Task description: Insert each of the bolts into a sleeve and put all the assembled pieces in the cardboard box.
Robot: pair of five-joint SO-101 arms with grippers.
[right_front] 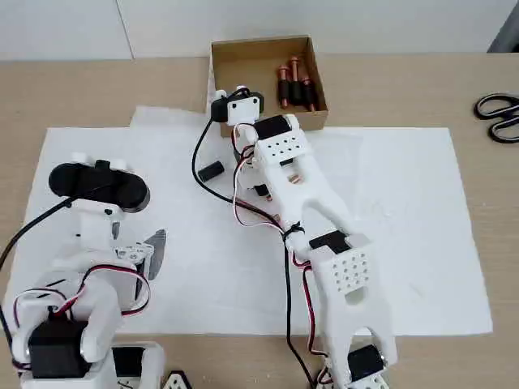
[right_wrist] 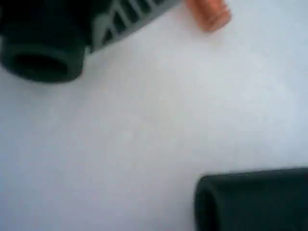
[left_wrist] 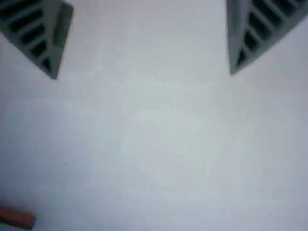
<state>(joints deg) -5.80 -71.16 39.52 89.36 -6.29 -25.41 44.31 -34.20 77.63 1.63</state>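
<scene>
The cardboard box [right_front: 229, 55] at the back holds several copper bolts in black sleeves [right_front: 294, 87]. My right gripper [right_front: 241, 154] hangs low over the paper just in front of the box, shut on a black sleeve [right_wrist: 43, 53] pressed against its grey finger [right_wrist: 130, 19]. A copper bolt end [right_wrist: 209, 14] shows past that finger. A second black sleeve [right_front: 212, 171] [right_wrist: 255, 199] lies loose on the paper beside it. My left gripper [right_front: 154, 251] [left_wrist: 142, 74] is open above bare paper at the front left, with a copper bolt tip [left_wrist: 14, 217] at the frame edge.
A white paper sheet [right_front: 405, 203] covers the middle of the wooden table. Scissors [right_front: 496, 116] lie at the far right edge. The right arm's cables [right_front: 243, 211] trail across the paper.
</scene>
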